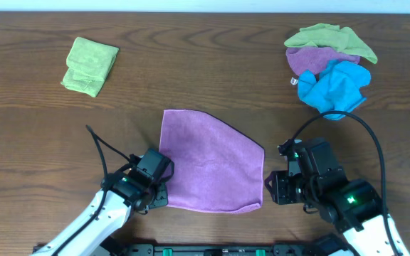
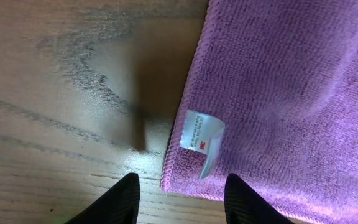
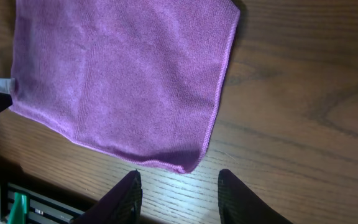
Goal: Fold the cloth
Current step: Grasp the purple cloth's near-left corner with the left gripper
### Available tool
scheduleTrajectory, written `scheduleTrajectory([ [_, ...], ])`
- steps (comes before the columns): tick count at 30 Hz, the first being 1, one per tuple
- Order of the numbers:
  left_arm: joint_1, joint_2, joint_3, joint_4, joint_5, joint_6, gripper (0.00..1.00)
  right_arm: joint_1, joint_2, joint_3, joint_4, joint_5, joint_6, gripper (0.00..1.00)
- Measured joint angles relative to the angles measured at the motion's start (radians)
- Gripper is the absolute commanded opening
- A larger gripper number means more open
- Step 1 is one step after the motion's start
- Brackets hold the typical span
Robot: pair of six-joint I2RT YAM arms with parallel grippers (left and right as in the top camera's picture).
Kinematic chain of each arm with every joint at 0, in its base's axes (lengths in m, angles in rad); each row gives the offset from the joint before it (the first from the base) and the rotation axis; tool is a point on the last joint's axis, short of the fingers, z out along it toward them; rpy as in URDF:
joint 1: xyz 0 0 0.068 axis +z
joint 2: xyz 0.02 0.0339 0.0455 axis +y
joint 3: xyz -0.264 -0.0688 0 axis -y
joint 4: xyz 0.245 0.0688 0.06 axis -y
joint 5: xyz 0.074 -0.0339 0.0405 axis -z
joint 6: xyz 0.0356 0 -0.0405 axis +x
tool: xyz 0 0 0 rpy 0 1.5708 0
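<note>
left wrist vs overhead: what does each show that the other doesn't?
Only left wrist: the white tag at the edge of the purple cloth, just ahead of the open fingers. Only overhead: the folded green cloth at back left, the pile of green, purple and blue cloths at back right, and the right end effector. Both: the purple cloth lying flat on the wooden table, with the left end effector at its near left corner.

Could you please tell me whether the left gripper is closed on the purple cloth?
No, the left gripper is open, its fingers spread either side of the tagged corner of the purple cloth.
</note>
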Motion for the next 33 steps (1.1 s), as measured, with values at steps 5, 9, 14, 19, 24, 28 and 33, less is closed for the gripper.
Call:
scheduleTrajectory([
  [5, 0.000, 0.024, 0.000, 0.014, 0.008, -0.025, 0.39, 0.000, 0.000, 0.000, 0.000, 0.000, 0.000, 0.40],
  [9, 0.000, 0.052, 0.000, 0.031, 0.008, -0.043, 0.35, 0.000, 0.000, 0.000, 0.000, 0.000, 0.000, 0.40],
  [14, -0.001, 0.079, 0.000, 0.053, 0.008, -0.051, 0.35, 0.000, 0.000, 0.000, 0.000, 0.000, 0.000, 0.40],
  [19, -0.001, 0.106, 0.000, 0.055, 0.023, -0.069, 0.35, 0.000, 0.000, 0.000, 0.000, 0.000, 0.000, 0.40],
  [24, -0.003, 0.131, 0.003, 0.055, 0.062, -0.072, 0.34, 0.000, 0.000, 0.000, 0.000, 0.001, 0.000, 0.40],
  [28, -0.003, 0.138, 0.006, 0.054, 0.064, -0.079, 0.24, 0.000, 0.000, 0.000, 0.000, 0.001, 0.000, 0.40],
  [33, -0.004, 0.169, 0.023, 0.052, 0.064, -0.097, 0.06, 0.000, 0.000, 0.000, 0.000, 0.001, 0.000, 0.39],
])
